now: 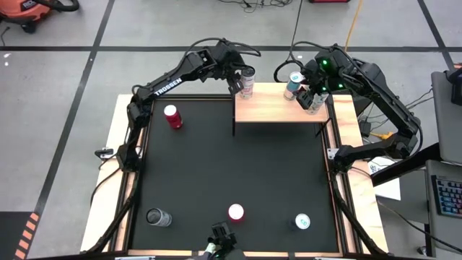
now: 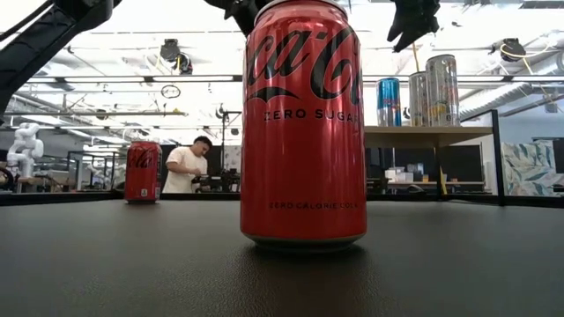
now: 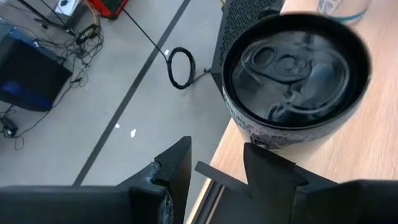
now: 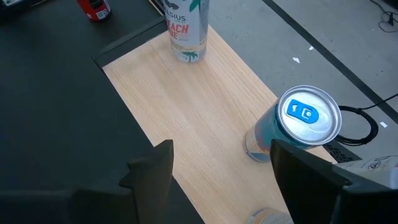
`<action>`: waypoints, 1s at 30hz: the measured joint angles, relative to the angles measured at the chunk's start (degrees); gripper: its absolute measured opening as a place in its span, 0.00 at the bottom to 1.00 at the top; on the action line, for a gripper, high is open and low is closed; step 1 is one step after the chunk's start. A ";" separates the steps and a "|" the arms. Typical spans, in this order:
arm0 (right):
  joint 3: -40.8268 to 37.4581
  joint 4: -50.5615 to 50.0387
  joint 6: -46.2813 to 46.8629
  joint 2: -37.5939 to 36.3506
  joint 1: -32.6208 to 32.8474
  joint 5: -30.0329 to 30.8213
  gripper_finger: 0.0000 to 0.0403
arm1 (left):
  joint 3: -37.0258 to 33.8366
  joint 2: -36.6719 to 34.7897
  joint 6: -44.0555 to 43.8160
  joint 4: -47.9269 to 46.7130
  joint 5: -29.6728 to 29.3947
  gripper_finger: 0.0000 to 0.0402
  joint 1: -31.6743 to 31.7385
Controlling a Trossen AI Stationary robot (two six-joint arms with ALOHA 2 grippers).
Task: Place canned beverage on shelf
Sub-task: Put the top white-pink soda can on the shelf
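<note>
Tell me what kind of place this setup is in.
Most likely a robotics lab or workshop. The black table stands on a bare concrete floor with taped lines and loose cables. Beyond it, the low view shows a person at a workbench under exposed ceiling ducts, and a white humanoid figure.

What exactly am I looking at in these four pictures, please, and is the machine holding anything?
It is a robot with two dark arms at a black table. One picture looks straight down, one looks level from the tabletop, and two come from cameras on the wrists.

At the table's far edge stands a pale-wood shelf carrying four cans. The left gripper is open beside the white can at the shelf's left end, holding nothing. The right gripper is open over the other end, near the blue-topped can.

Four more cans wait on the table; the red one fills the level picture. A person works in the background.
</note>
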 joint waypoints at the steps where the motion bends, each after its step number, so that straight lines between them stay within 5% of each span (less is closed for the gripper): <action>1: 0.00 0.00 -0.02 0.00 0.00 0.00 0.62 | 0.00 0.39 0.00 0.50 0.02 0.38 -0.03; 30: 0.00 0.00 -0.35 0.02 0.00 0.00 0.62 | -0.02 2.81 -1.75 9.35 5.71 0.38 -3.21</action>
